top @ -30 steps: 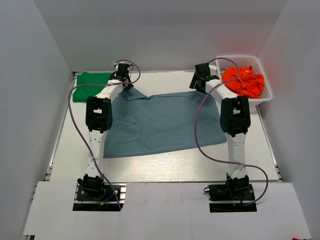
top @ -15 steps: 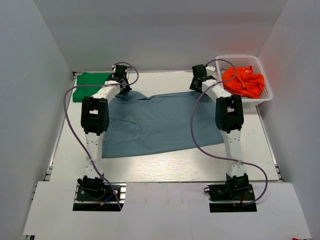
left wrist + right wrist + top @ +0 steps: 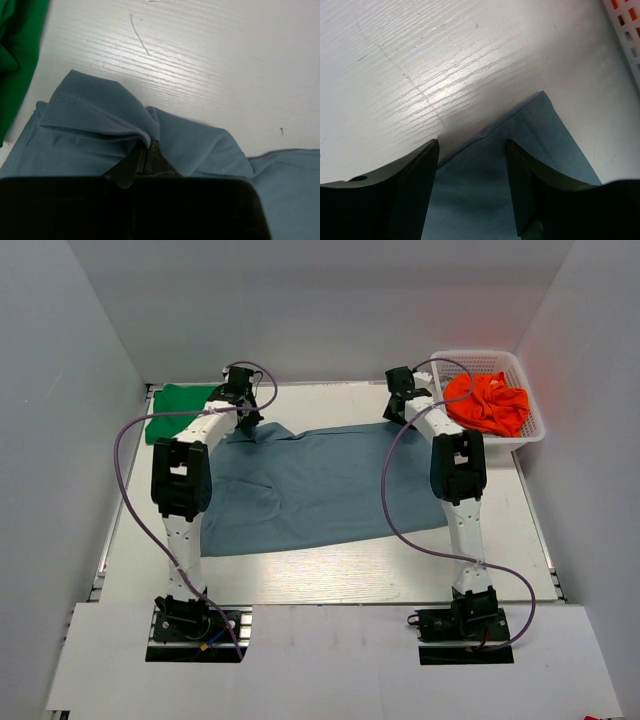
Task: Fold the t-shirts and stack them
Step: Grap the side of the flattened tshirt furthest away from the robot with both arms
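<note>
Top external: blue shirt (image 3: 320, 490) spread mid-frame, your left gripper (image 3: 149, 150) pinched on its upper-left fold, right gripper (image 3: 471, 148) apart astride the upper-right corner; lift before it closes and your fold likely skews.

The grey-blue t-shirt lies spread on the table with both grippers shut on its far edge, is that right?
Not quite. Only the left gripper is shut on the grey-blue t-shirt. The right wrist view shows the right gripper open, its fingers apart over the shirt's far corner, not pinching it.
</note>
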`<act>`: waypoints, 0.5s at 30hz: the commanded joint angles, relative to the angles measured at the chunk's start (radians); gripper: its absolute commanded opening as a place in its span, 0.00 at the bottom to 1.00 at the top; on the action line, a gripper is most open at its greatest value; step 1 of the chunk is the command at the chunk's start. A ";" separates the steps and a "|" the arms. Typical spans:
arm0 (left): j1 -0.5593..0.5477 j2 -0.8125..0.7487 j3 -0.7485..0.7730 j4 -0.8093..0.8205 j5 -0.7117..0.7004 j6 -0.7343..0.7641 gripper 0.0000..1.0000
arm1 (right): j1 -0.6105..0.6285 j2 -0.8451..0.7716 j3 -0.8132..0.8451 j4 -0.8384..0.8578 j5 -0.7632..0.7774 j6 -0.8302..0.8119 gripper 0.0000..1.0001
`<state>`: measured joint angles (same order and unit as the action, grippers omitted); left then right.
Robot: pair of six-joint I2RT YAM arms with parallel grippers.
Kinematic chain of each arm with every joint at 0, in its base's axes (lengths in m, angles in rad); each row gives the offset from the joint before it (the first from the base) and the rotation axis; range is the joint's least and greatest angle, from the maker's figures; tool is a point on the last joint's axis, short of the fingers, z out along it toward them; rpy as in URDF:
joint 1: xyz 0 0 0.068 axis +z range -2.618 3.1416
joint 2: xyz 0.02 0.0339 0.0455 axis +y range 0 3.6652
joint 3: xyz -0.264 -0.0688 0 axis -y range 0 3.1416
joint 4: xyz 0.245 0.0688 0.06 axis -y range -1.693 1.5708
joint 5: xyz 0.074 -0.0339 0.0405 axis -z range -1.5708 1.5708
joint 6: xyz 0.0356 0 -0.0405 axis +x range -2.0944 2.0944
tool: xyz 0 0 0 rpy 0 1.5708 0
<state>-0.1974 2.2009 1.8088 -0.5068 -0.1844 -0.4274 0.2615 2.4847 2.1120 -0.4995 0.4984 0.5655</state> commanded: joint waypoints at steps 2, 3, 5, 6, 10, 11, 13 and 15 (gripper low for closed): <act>-0.005 -0.105 -0.038 -0.021 0.019 -0.017 0.00 | -0.011 0.022 0.031 -0.045 -0.027 0.022 0.54; -0.005 -0.106 -0.048 -0.035 0.019 -0.017 0.00 | -0.016 0.020 0.029 -0.045 -0.024 0.014 0.52; -0.005 -0.133 -0.068 -0.047 -0.003 -0.028 0.00 | -0.019 0.020 0.029 -0.053 -0.031 0.013 0.36; -0.005 -0.144 -0.078 -0.047 -0.003 -0.028 0.00 | -0.019 0.020 0.028 -0.060 -0.032 0.010 0.30; -0.005 -0.194 -0.135 -0.047 -0.012 -0.028 0.00 | -0.015 -0.013 0.008 -0.045 -0.029 -0.006 0.07; -0.005 -0.194 -0.135 -0.047 -0.023 -0.039 0.00 | -0.015 -0.035 0.002 -0.037 -0.021 -0.027 0.00; -0.005 -0.210 -0.144 -0.061 -0.035 -0.039 0.00 | -0.008 -0.078 -0.053 0.004 -0.012 -0.045 0.00; -0.005 -0.245 -0.155 -0.088 -0.046 -0.048 0.00 | -0.005 -0.131 -0.128 0.059 -0.015 -0.070 0.00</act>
<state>-0.2001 2.0789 1.6661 -0.5678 -0.2008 -0.4587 0.2489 2.4542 2.0628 -0.4854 0.4873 0.5354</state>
